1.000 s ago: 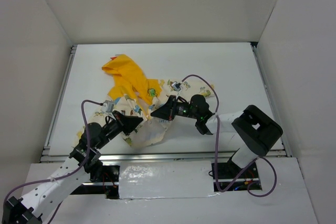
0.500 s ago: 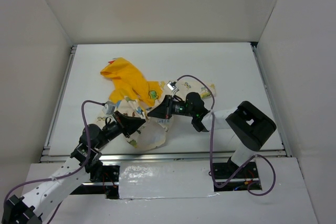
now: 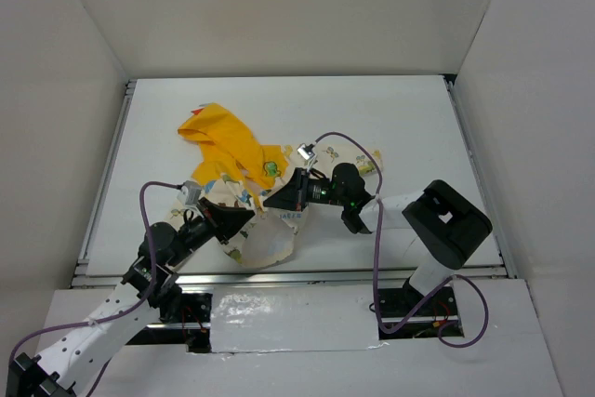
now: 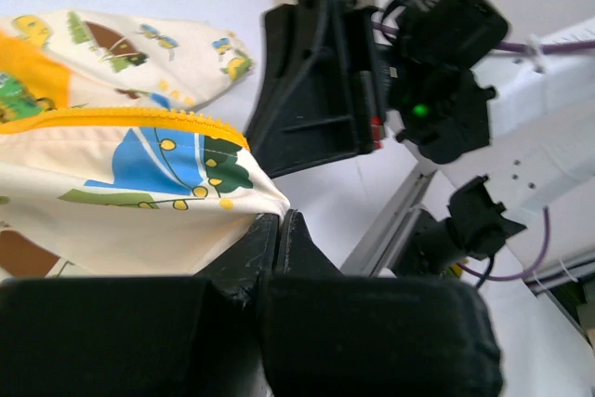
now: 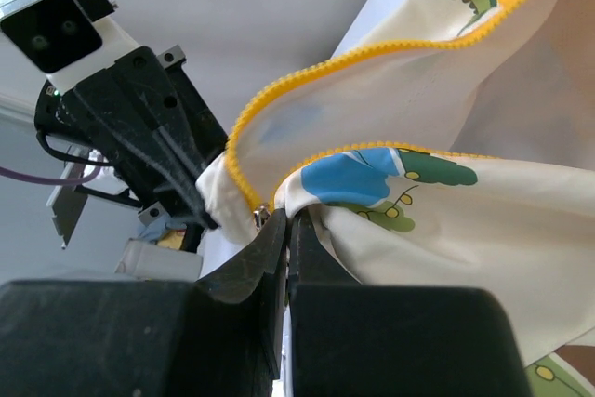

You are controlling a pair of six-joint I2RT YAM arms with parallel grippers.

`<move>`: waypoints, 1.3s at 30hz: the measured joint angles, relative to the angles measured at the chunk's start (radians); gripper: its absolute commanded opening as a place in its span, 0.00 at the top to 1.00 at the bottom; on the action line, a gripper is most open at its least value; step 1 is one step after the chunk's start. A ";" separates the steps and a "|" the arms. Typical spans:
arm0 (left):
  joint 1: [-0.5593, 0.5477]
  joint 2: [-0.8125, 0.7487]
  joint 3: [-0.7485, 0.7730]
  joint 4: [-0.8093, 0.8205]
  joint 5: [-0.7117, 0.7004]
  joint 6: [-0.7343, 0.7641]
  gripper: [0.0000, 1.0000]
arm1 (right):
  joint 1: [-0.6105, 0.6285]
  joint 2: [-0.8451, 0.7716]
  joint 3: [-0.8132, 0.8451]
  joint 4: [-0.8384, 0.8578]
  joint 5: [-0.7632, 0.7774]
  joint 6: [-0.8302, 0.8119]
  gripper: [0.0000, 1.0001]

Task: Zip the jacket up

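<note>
The jacket (image 3: 244, 150) is cream with cartoon prints and a yellow hood, bunched near the table's front middle. Its yellow zipper edge shows in the left wrist view (image 4: 139, 118) and in the right wrist view (image 5: 372, 53). My left gripper (image 3: 249, 215) is shut on the jacket's bottom corner (image 4: 265, 204), with the jaws pressed together. My right gripper (image 3: 271, 200) is shut on the jacket's hem next to the small metal zipper slider (image 5: 259, 218). The two grippers sit close together, facing each other.
White walls enclose the white table (image 3: 390, 109). A metal rail (image 3: 297, 271) runs along the front edge. A purple cable (image 3: 358, 144) loops over the right arm. The jacket's lower cream panel (image 3: 265, 244) hangs towards the front edge.
Both grippers have stayed about where they were, keeping their hold. The jacket's lower part looks about the same.
</note>
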 measured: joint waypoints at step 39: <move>0.000 0.096 -0.071 0.163 0.067 -0.084 0.46 | -0.017 0.011 -0.068 0.201 -0.109 0.061 1.00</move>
